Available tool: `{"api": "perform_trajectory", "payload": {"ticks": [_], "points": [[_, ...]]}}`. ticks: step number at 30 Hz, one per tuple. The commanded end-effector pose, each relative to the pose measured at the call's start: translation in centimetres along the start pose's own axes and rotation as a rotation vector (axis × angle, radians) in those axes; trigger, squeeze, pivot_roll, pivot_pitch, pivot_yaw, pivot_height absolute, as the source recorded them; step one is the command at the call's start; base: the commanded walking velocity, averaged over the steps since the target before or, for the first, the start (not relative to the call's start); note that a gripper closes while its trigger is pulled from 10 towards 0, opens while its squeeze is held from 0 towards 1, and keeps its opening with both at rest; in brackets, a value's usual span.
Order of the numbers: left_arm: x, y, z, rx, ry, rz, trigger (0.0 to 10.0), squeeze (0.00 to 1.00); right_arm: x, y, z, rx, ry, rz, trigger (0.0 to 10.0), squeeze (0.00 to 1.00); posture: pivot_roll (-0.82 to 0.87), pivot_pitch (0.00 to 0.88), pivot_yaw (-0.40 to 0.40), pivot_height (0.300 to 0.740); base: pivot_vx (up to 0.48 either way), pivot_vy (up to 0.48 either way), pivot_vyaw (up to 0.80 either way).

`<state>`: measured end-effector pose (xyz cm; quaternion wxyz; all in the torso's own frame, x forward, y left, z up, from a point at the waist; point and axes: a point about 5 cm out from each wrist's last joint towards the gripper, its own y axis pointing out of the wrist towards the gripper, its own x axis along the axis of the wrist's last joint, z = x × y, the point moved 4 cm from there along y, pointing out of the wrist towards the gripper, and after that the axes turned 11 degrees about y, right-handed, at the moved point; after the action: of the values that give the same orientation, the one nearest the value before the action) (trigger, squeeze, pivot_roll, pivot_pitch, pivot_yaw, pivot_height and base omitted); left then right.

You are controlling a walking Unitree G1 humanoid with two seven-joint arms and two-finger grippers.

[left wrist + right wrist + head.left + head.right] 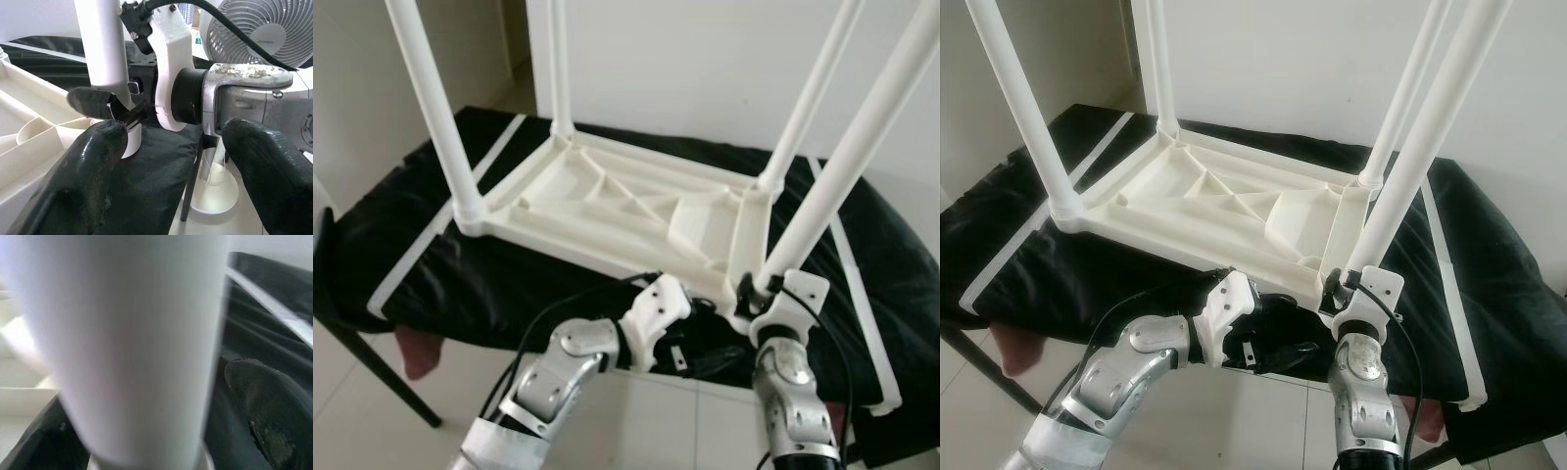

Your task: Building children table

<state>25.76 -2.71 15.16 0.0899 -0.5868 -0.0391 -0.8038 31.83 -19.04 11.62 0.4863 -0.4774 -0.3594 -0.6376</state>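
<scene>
Reaching around the near right leg (842, 186) of the white children table (607, 206) low down, my right gripper (110, 115) is waiting just above the socket, jaws open around the round tube. The table is lying upside down on the black cloth (421, 245) of the tabletop, with its four legs pointing up. My left gripper (1278, 343) is waiting just beside the same corner, jaws wide with nothing in them. I am guessing the table is light, hard plastic. The legs are looking smooth and slippery, so gripping low by the socket seems best. Pushing too hard up high might be tipping the whole thing over.
</scene>
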Motion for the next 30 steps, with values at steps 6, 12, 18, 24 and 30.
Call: {"api": "perform_trajectory", "payload": {"ticks": [6, 12, 18, 24, 30], "points": [[-0.1, 0.0, 0.1, 0.021, 0.007, 0.013, 10.0, 0.00, 0.3, 0.1, -0.7, 0.126, -0.033, -0.001, 10.0, 0.00, 0.00, 0.000, -0.058, 0.740, 0.000, 0.000, 0.00], [-0.1, 0.0, 0.1, 0.015, 0.008, 0.015, 10.0, 0.00, 0.7, 0.2, -1.0, 0.266, -0.096, -0.001, 10.0, 0.00, 0.01, 0.000, -0.053, 0.740, 0.000, 0.000, 0.00], [-0.1, -0.2, 0.2, 0.010, 0.013, 0.019, 10.0, 0.00, 0.7, 0.4, -0.6, 0.468, -0.171, 0.056, 10.0, 0.00, 0.01, 0.000, -0.046, 0.740, 0.000, 0.000, 0.00], [-0.1, -0.2, 0.1, 0.002, 0.018, 0.020, 10.0, 0.00, 0.0, 0.3, -0.1, 0.612, -0.227, 0.125, 4.4, 0.00, 0.01, 0.000, -0.043, 0.740, 0.000, 0.000, 0.00], [-0.1, -0.1, 0.0, 0.002, 0.020, 0.021, 10.0, 0.00, -0.2, 0.8, -0.5, 0.620, -0.261, 0.143, 0.0, 0.00, 0.02, 0.000, -0.050, 0.740, 0.000, 0.000, 0.00]]}}
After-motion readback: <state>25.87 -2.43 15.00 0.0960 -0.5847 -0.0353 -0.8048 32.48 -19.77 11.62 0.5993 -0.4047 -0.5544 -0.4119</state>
